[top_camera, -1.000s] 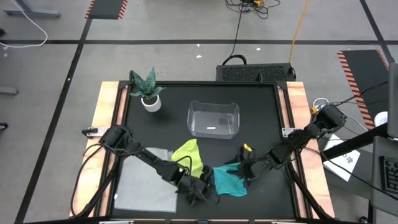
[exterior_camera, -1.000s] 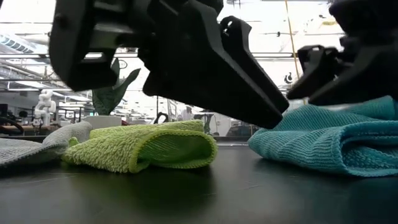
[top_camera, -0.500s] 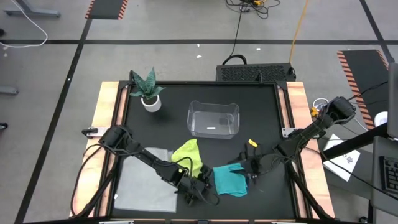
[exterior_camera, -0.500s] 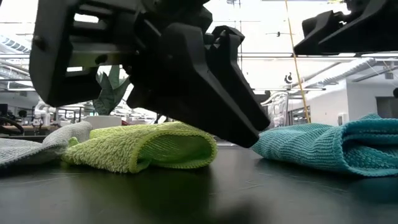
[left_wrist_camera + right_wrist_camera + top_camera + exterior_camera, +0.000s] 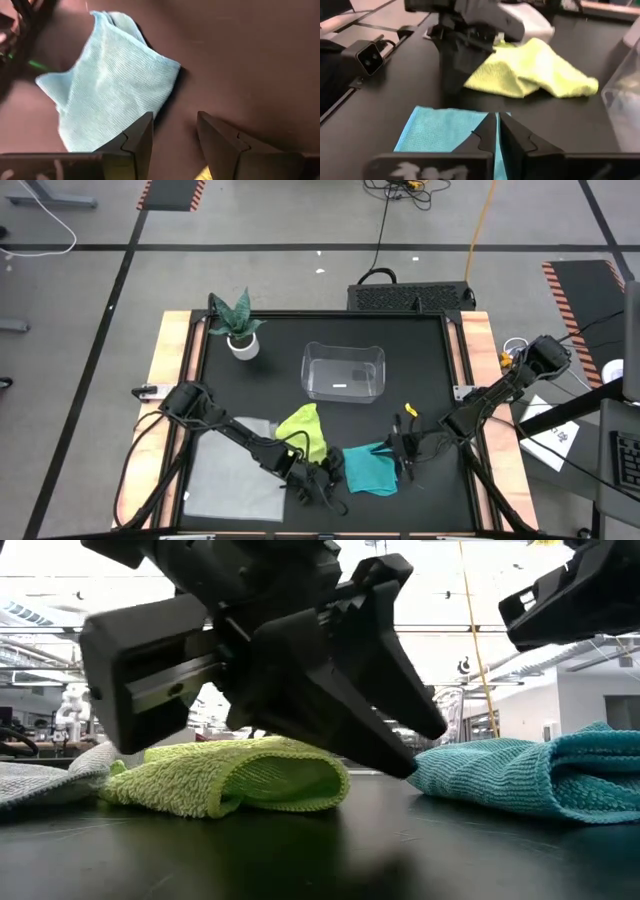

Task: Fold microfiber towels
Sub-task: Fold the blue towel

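Observation:
The teal towel (image 5: pixel 368 470) lies on the black table near its front edge, with the yellow-green towel (image 5: pixel 305 430) crumpled just to its left and the light grey towel (image 5: pixel 232 480) spread flat at the near left. My left gripper (image 5: pixel 174 122) hangs open low over the table at the teal towel's left edge (image 5: pixel 165 90), with bare table between its fingers. My right gripper (image 5: pixel 497 117) is shut on nothing, raised above the teal towel's (image 5: pixel 445 135) right side. In the low view it (image 5: pixel 570 605) stands well clear of the teal towel (image 5: pixel 530 780).
A clear plastic bin (image 5: pixel 343 372) stands mid-table behind the towels. A potted plant (image 5: pixel 238 330) is at the far left corner. In the low view the yellow-green towel (image 5: pixel 230 780) bulges up in a fold beside my left gripper (image 5: pixel 400 740).
My right gripper has risen off the teal towel's right side, and the towel stays lying on the table. My left gripper has rolled about its own axis while staying in place beside the teal towel.

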`<action>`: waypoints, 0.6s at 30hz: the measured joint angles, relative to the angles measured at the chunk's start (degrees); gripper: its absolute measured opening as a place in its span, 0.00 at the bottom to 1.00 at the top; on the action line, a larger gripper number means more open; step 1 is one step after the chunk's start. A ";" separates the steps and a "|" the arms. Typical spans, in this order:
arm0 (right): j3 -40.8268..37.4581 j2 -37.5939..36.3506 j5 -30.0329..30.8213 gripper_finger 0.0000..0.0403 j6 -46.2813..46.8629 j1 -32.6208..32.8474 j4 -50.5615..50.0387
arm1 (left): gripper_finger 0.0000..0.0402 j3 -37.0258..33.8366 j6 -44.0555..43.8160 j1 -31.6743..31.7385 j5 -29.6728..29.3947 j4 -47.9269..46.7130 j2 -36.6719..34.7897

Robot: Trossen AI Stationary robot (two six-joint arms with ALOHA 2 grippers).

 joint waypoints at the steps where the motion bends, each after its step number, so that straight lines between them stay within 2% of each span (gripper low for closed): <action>1: 0.00 0.00 -0.03 0.03 0.73 0.00 -0.36 | 0.38 0.00 1.13 0.00 -0.09 0.51 0.02; 5: 0.00 0.00 -2.70 0.02 2.50 0.02 -1.40 | 0.38 0.00 5.20 -0.02 -2.00 1.82 0.06; 9: 0.00 0.02 -3.45 0.01 3.32 0.89 -6.15 | 0.38 0.00 3.77 -0.02 -2.44 1.46 0.15; 13: 0.00 0.02 -10.25 0.02 3.23 1.99 -9.89 | 0.38 0.00 1.41 -0.02 -2.45 1.96 0.15; 18: 0.00 0.02 -13.33 0.01 4.66 2.99 -6.48 | 0.38 -0.02 1.19 -0.02 -2.88 2.45 0.15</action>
